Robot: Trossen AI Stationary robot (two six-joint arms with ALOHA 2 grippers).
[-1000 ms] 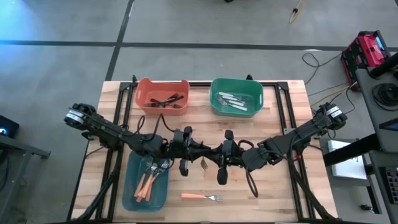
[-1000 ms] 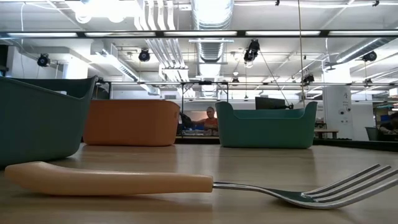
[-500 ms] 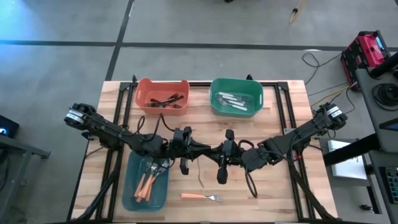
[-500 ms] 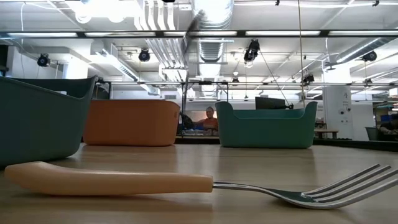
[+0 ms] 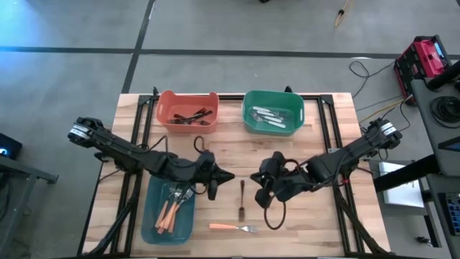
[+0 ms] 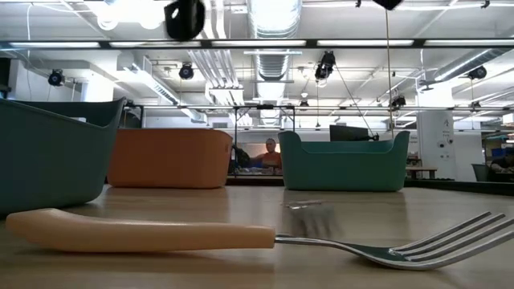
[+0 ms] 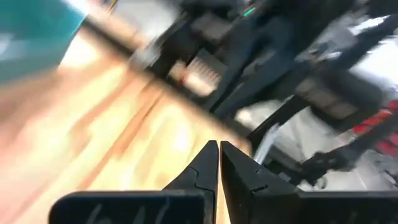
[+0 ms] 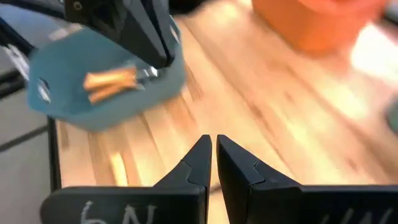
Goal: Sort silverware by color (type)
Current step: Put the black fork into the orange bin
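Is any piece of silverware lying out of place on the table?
Yes. A dark fork and an orange-handled fork lie loose on the wood between the arms, outside the bins, while the other pieces are in the three bins.

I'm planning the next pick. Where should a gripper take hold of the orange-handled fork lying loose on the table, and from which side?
Probably from straight above, on the orange handle of the orange-handled fork. It lies flat on the table with its metal tines pointing toward the right arm's side. The handle looks thicker than the neck, and the space around it is open, so fingers could straddle its width.
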